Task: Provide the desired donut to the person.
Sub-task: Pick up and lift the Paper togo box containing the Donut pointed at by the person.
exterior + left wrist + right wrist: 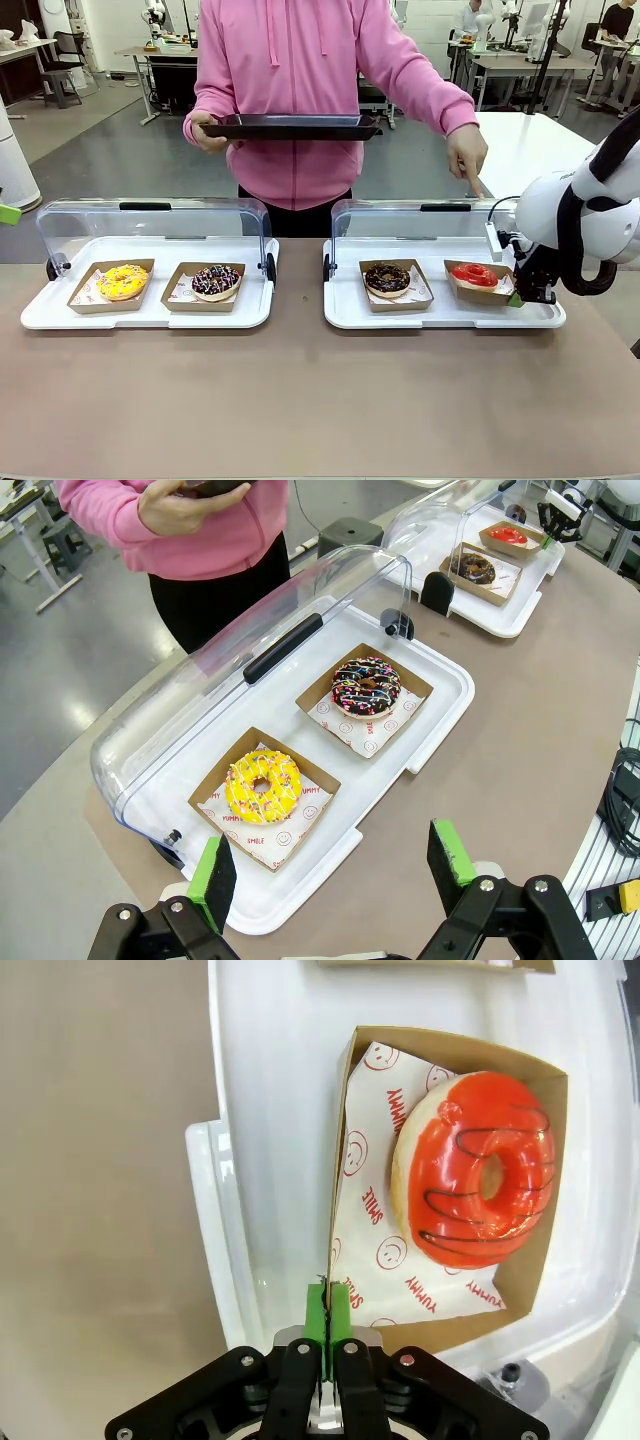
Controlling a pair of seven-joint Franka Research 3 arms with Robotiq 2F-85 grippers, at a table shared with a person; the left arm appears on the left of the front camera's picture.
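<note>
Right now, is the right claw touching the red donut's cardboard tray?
Touching. The right wrist view shows the right claw shut on the cardboard tray, pinching its thin side wall, beside the red donut.

Raised lids (150, 225) bar the trays' (150, 320) far side; fronts open.

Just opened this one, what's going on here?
The person in the pink hoodie holds a black tray in one hand and points with the other hand toward the red-glazed donut. The right tool is shut on the side wall of that donut's cardboard tray, which sits in the white display tray. The left tool hangs open to the left of the other display tray.
</note>
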